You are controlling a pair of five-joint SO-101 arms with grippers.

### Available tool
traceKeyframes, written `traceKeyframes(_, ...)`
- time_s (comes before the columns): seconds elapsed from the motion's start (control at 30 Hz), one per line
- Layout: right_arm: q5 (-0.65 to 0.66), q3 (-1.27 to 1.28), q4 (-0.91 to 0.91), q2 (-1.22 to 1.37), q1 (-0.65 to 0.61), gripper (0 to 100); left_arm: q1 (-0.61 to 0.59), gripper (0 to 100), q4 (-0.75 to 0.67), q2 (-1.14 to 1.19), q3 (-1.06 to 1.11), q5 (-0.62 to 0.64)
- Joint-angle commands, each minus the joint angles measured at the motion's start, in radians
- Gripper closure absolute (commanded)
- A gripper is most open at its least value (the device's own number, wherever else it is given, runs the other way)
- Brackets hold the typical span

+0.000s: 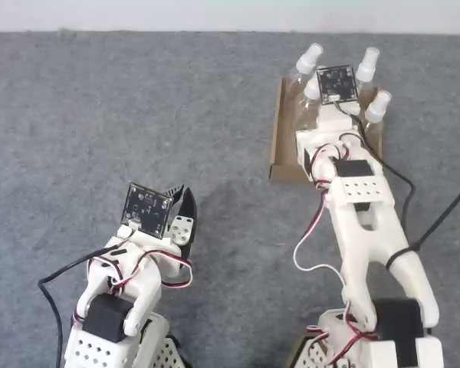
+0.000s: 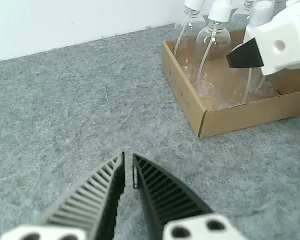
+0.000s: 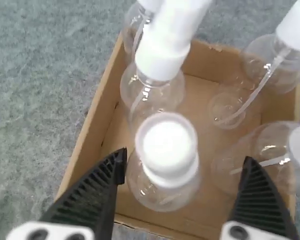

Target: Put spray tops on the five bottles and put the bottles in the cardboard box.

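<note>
Cardboard box (image 1: 277,130) — shallow, brown, on grey felted desk (image 1: 123,107); holds clear rounded bottles (image 3: 152,92), white spray tops (image 3: 169,142) fitted. Right hand (image 3: 184,159) released, ribbed black jaws astride one bottle. Left hand (image 2: 128,156) — clenched, empty, well apart.

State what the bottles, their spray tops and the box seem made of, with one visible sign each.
Bottles: clear glossy plastic, probably; see-through with highlights. Spray tops: white matte plastic, likely; opaque, smooth. Cardboard box: brown, dull, with a raw cut edge.

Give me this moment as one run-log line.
left jaws: shut, over grey carpet | right jaws: open, above one bottle | bottles: spray-topped, standing in cardboard box
</note>
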Motion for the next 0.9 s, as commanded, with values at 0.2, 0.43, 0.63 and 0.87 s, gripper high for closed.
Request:
traceKeyframes(0.2,0.002,-0.018,0.108,-0.237,0.002,70.9,-0.009,98,-0.035,-0.015,-0.01,-0.005)
traceKeyframes(0.43,0.0,0.0,0.394,-0.483,0.01,78.0,-0.009,98,-0.035,-0.015,-0.012,-0.005)
traceKeyframes(0.63,0.002,0.203,0.49,-0.754,0.012,91.6,-0.014,98,-0.035,-0.017,-0.019,-0.006)
traceKeyframes(0.87,0.14,0.508,0.565,-1.141,0.013,92.5,-0.227,98,-0.031,-0.126,-0.005,-0.005)
